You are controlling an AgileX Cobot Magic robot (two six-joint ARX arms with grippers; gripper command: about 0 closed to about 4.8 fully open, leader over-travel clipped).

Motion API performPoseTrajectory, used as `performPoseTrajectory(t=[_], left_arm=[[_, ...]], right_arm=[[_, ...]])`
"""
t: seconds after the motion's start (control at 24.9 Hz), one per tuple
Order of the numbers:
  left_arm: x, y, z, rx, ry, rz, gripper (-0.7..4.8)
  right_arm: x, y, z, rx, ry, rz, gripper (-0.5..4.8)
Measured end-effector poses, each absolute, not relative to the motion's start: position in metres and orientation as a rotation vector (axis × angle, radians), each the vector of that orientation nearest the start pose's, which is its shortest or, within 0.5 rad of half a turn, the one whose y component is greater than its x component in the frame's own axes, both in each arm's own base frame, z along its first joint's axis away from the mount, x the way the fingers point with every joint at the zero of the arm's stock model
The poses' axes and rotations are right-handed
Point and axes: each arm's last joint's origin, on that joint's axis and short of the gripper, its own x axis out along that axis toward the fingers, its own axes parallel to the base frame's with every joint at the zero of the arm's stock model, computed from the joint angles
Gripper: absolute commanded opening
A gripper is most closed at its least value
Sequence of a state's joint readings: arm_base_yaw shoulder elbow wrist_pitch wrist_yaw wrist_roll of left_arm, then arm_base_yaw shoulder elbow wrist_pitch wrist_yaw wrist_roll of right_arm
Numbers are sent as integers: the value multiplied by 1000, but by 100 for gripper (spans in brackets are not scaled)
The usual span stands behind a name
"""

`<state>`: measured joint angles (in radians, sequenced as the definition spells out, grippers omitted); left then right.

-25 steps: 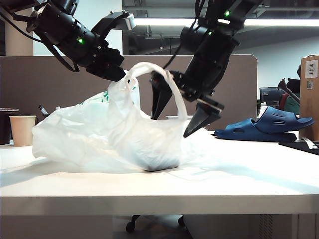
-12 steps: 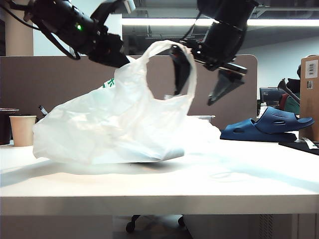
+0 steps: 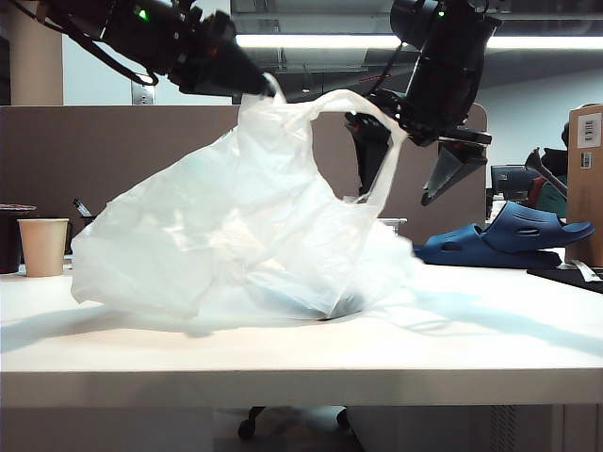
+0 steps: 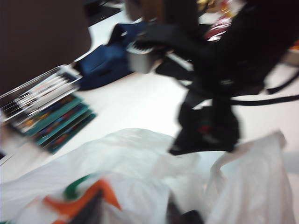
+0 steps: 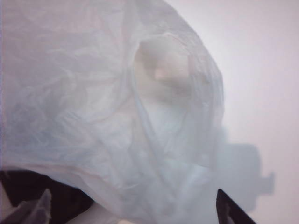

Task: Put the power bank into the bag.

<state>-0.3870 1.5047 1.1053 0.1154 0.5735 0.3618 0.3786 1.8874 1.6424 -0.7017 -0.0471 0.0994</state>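
The bag (image 3: 245,226) is a crinkled white plastic sack, pulled up tall from the table (image 3: 452,348). My left gripper (image 3: 259,87) is at the bag's top edge. In the blurred left wrist view its two dark fingers stand apart, open, with the bag (image 4: 140,168) and its green and orange logo draped over them. My right gripper (image 3: 415,174) hangs open to the right of the bag, with a loop handle (image 3: 372,113) hooked over one finger. In the right wrist view the bag (image 5: 103,102) fills the space ahead of the open right gripper (image 5: 135,215). The power bank is hidden.
A paper cup (image 3: 42,247) stands at the table's left edge. Blue slippers (image 3: 509,240) and a cardboard box (image 3: 586,179) sit at the far right. Behind the bag, a stack of clear-lidded boxes (image 4: 46,112) lies on the table.
Both arms have risen and drawn the bag upward and to the right, stretching it taller. The handle loop rose with the right gripper's finger. The left wrist has turned.
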Motion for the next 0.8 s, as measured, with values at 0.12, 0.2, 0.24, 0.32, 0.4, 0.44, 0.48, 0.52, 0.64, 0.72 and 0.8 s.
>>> performPoseTrajectory(t=[0.12, 0.2, 0.24, 0.32, 0.4, 0.44, 0.48, 0.52, 0.64, 0.72, 0.8], left_arm=[[306, -143, 305, 295, 98, -1038, 306], [304, -142, 307, 287, 94, -1039, 319], [304, -142, 309, 285, 92, -1039, 319], [302, -141, 312, 281, 86, -1037, 320], [298, -139, 318, 287, 67, -1014, 319], [296, -137, 323, 296, 59, -968, 319], [296, -136, 325, 304, 58, -928, 319], [295, -135, 326, 311, 58, -888, 319], [293, -127, 335, 343, 65, -652, 318], [290, -120, 344, 363, 59, -484, 318], [286, -115, 350, 390, 46, -401, 314]], right_arm=[[384, 152, 274, -67, 944, 333, 479], [388, 151, 271, -71, 931, 315, 479], [389, 150, 270, -72, 929, 308, 479], [392, 147, 268, -73, 934, 291, 479], [394, 138, 269, -70, 929, 257, 454], [395, 129, 272, -65, 925, 227, 436], [395, 124, 274, -60, 923, 214, 415], [395, 120, 276, -54, 923, 204, 394], [390, 102, 289, -35, 923, 169, 232], [384, 93, 300, -24, 911, 154, 180], [379, 88, 309, -19, 893, 147, 128]])
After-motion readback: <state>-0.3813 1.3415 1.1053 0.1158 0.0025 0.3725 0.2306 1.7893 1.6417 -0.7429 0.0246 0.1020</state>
